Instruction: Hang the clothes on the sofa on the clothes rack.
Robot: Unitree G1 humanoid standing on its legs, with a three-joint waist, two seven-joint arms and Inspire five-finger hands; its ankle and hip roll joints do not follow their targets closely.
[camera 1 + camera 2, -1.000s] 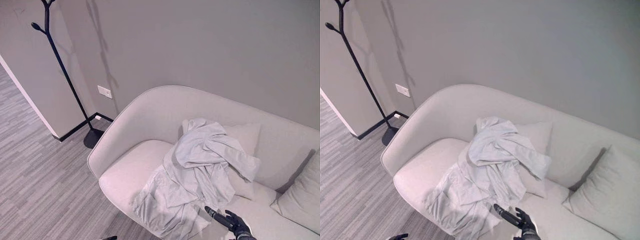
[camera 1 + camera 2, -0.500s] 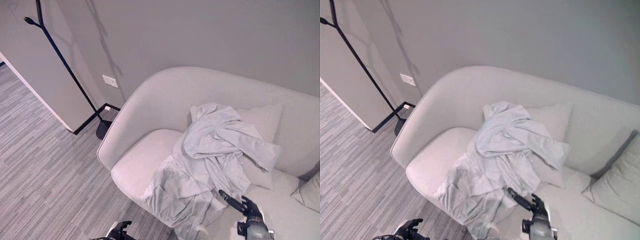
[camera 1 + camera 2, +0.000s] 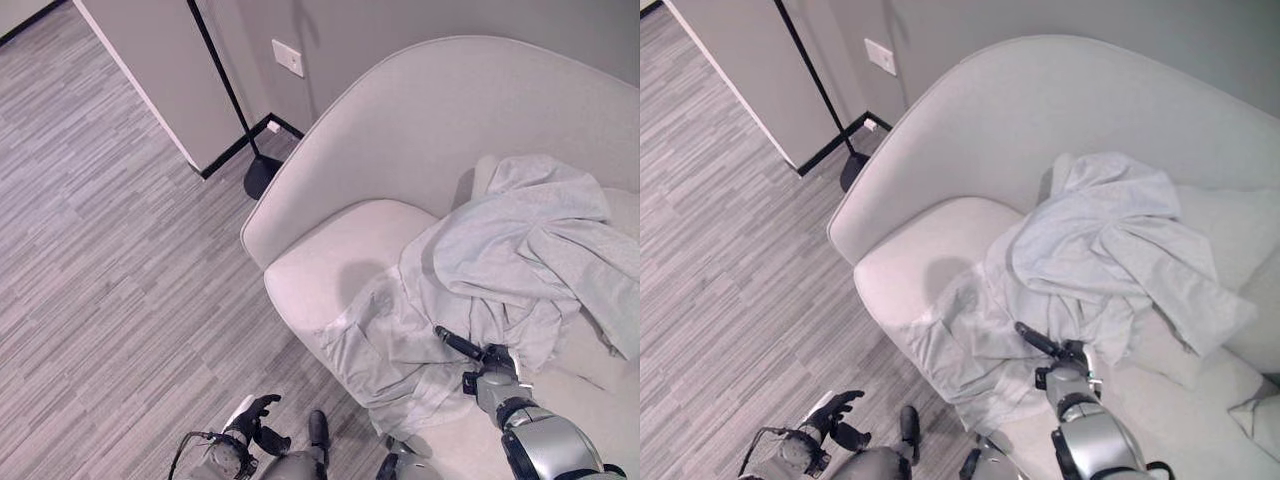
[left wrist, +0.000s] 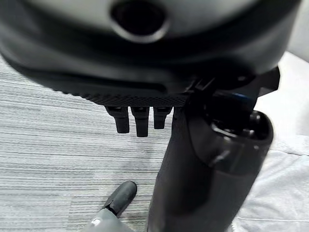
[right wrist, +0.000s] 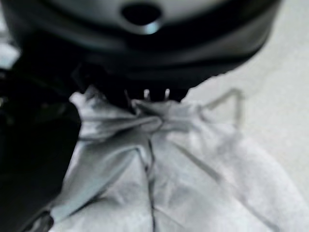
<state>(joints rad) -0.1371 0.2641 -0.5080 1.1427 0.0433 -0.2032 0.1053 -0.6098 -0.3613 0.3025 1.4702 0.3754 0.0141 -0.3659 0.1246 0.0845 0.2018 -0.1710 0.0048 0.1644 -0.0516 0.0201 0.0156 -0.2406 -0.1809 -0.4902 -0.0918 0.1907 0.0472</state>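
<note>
Grey wood-grain plank floor (image 3: 110, 230) occupies the left half of the frame, running from upper left to the bottom edge. A plain grey wall (image 3: 400, 30) spans the top of the frame. A white wall socket plate (image 3: 288, 58) is fixed to it at upper centre-left. A dark skirting strip (image 3: 235, 150) runs along the foot of a projecting wall section (image 3: 160, 70) at upper left.
</note>
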